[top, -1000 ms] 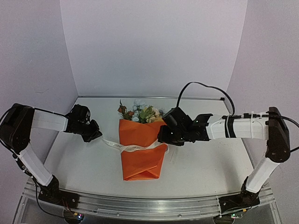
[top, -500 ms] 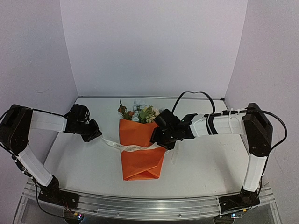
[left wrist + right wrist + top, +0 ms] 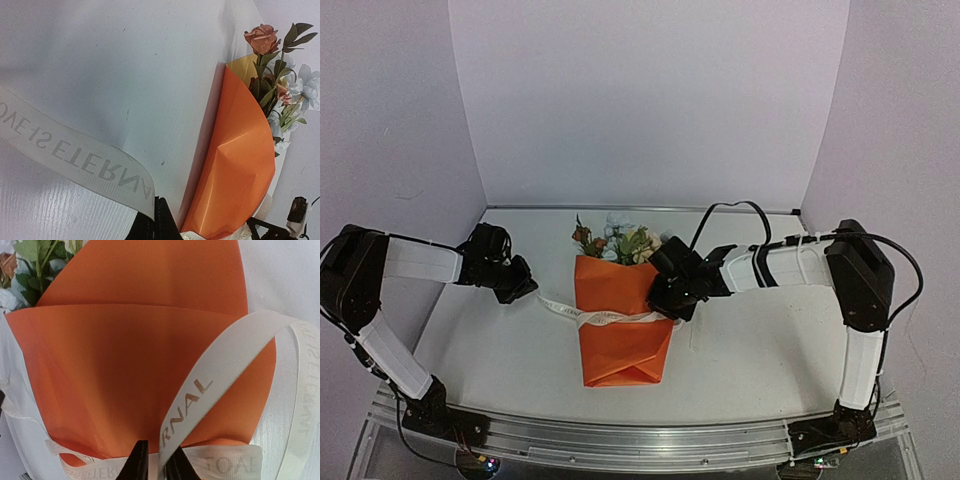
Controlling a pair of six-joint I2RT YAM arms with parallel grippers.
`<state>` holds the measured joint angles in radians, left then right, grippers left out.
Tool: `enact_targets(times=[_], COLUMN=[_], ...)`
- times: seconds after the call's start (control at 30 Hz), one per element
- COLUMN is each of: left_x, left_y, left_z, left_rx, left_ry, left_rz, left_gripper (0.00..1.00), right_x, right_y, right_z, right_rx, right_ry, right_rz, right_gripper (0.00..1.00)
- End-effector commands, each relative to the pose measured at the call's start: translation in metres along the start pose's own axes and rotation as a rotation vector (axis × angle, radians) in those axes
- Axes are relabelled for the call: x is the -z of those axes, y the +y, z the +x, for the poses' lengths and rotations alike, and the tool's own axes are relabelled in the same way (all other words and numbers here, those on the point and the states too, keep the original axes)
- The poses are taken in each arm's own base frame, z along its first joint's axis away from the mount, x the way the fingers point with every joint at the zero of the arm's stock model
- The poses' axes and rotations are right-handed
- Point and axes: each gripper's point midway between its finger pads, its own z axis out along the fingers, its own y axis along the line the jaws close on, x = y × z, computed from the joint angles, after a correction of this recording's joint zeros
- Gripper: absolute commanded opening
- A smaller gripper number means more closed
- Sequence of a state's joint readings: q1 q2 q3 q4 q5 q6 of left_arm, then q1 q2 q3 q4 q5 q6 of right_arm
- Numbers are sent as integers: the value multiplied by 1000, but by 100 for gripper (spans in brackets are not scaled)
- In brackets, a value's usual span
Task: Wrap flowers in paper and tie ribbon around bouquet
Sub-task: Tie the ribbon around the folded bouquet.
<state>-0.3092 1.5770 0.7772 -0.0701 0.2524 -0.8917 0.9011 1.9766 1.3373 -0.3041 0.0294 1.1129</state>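
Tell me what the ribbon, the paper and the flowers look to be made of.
The ribbon: woven fabric, matte cream; fine ribbing and printed grey lettering show. The paper: stiff sheet, smooth matte orange outside, yellow inside; it holds sharp folds. The flowers: probably artificial, cloth petals and plastic leaves, though the look leaves that open.

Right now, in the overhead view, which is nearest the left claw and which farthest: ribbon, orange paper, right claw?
1. ribbon: pinched in the left claw itself.
2. orange paper: to its right, mid-table.
3. right claw: at the paper's far edge.
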Motion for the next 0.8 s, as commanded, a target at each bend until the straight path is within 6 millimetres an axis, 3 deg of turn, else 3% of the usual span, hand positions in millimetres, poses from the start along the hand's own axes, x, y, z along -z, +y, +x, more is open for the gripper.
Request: enact_targets(times=[0.0, 0.13, 0.27, 0.33, 0.53, 0.77], left_x=[13, 17, 23, 27, 43, 58], left_y=[-4, 16, 49, 71, 120, 163], left_z=[-7, -5, -5, -8, -25, -51], left_rx=[13, 46, 120, 170, 297, 416], left_ry=[-60, -77, -92, -106, -167, -203], left_rz=[8, -48, -102, -138, -195, -218], left_gripper=[0, 0, 0, 0, 0, 0], right_x=[13, 19, 22, 23, 27, 41], right_y=[4, -2, -28, -47, -136, -196], right_z=[-23, -44, -55, -62, -68, -71], right_rx=[-38, -91, -169, -236, -436, -520], right_ry=[-48, -55, -61, -68, -122, -177], right_rz=[-22, -47, -61, -70, -44, 0], right_gripper=[3, 0, 0, 0, 0, 0])
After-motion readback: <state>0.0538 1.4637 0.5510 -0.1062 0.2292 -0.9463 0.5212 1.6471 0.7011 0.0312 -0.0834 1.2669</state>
